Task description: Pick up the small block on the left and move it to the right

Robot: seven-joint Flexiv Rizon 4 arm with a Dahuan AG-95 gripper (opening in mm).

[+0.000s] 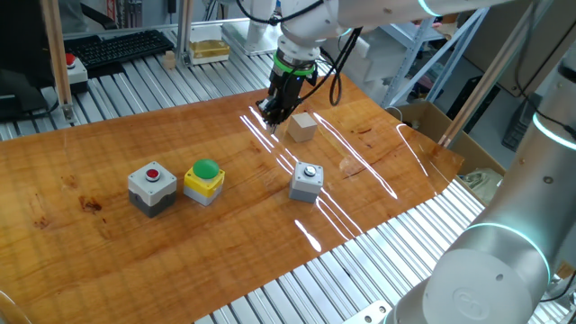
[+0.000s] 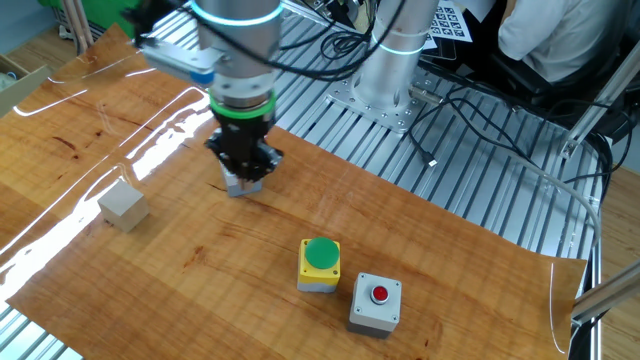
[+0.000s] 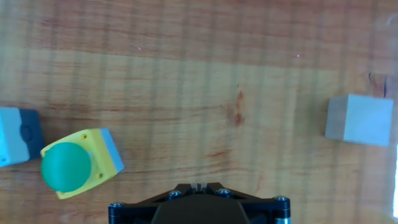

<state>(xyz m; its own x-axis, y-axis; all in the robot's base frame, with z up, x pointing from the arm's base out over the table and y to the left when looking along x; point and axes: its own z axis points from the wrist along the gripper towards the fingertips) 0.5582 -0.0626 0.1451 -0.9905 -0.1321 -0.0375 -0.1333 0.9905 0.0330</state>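
The small block (image 1: 303, 126) is a plain pale wooden cube lying on the wooden table. It also shows in the other fixed view (image 2: 123, 207) and at the right edge of the hand view (image 3: 360, 119). My gripper (image 1: 274, 114) hangs well above the table, beside the block and apart from it. In the other fixed view the gripper (image 2: 246, 166) stands well to the right of the block. In the hand view the gripper (image 3: 199, 185) has its fingertips together with nothing between them.
A grey box with a silver button (image 1: 306, 183) stands near the gripper. A yellow box with a green button (image 1: 204, 180) and a grey box with a red button (image 1: 151, 187) stand further along. The table (image 1: 108, 144) ends in metal rails.
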